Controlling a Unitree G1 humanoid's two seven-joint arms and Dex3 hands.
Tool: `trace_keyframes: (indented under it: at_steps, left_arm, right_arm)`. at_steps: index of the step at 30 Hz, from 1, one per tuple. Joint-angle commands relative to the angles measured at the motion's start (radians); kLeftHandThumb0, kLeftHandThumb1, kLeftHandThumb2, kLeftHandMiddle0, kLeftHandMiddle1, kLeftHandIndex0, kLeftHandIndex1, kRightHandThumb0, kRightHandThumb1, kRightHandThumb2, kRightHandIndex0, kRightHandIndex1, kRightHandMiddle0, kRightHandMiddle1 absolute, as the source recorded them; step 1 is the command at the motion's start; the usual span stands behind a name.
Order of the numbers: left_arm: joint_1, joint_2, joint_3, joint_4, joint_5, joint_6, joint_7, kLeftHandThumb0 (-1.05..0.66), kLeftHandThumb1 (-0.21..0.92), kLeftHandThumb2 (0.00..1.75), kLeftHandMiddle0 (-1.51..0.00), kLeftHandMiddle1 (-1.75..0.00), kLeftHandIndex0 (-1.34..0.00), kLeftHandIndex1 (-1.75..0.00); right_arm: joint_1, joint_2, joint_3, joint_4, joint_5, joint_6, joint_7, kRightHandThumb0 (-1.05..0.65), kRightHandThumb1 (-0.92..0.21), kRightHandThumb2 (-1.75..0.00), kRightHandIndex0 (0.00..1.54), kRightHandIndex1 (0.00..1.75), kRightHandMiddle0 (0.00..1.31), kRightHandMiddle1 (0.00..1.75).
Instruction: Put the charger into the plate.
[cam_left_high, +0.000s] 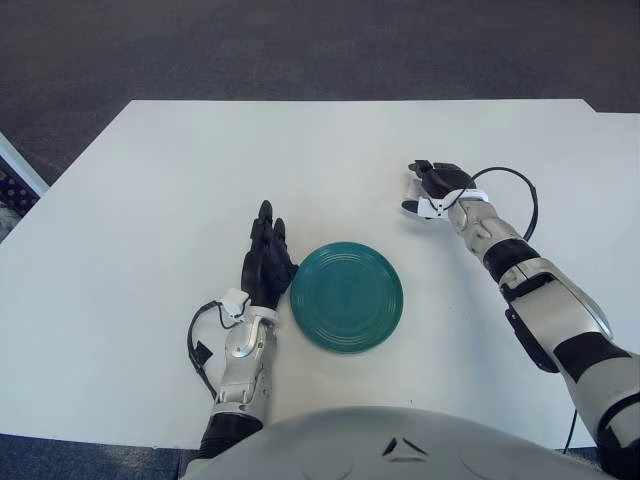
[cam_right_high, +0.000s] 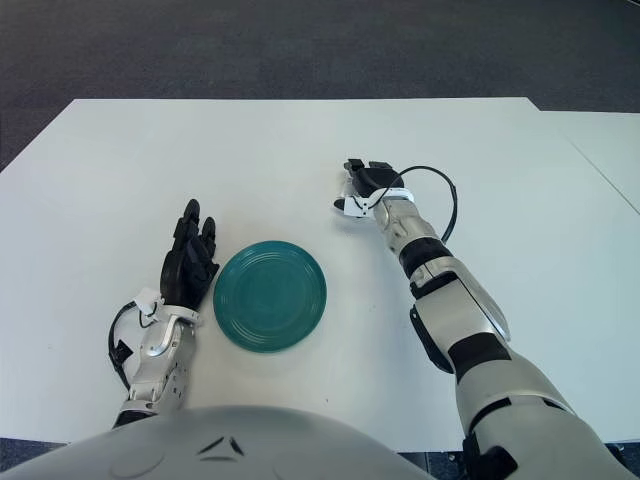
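Note:
A teal round plate (cam_left_high: 347, 296) lies on the white table (cam_left_high: 150, 180), near its front edge. A small white charger (cam_left_high: 411, 187) sits up and to the right of the plate, apart from it. My right hand (cam_left_high: 425, 185) reaches out to it, and its dark fingers are still open by the charger at table level. Most of the charger is hidden by the fingers. My left hand (cam_left_high: 266, 262) shows just left of the plate, fingers straight and holding nothing. The plate has nothing in it.
A black cable (cam_left_high: 520, 190) loops off my right wrist above the table. The table's far edge borders dark carpet (cam_left_high: 300, 50). A second table edge shows at the far right (cam_left_high: 620, 115).

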Motion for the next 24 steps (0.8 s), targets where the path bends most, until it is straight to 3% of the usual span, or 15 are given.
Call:
trace_keyframes:
  at_steps: [1,15,24]
  left_arm:
    - [0.029,-0.024,-0.004,0.028,0.007,0.066,0.004,-1.05,0.92,0.84,0.0,0.0,-0.01,-0.03]
    - [0.02,-0.047,0.004,0.047,0.008,0.047,0.022,-1.05,0.92,0.83,0.0,0.0,-0.02,-0.04]
    - [0.014,-0.058,0.001,0.068,0.014,0.018,0.017,-1.05,0.92,0.84,0.0,0.0,-0.01,-0.04]
  right_arm:
    - [-0.034,0.009,0.006,0.045,0.016,-0.007,-0.001,-0.96,-0.92,-0.77,0.16,0.01,0.0,0.49]
    - [-0.066,0.002,0.038,0.146,0.013,-0.009,0.01,-0.91,-0.92,-0.7,0.18,0.01,0.0,0.48]
    - [-0.071,-0.026,0.114,0.171,-0.031,-0.035,0.05,-0.89,-0.92,-0.7,0.18,0.0,0.0,0.49]
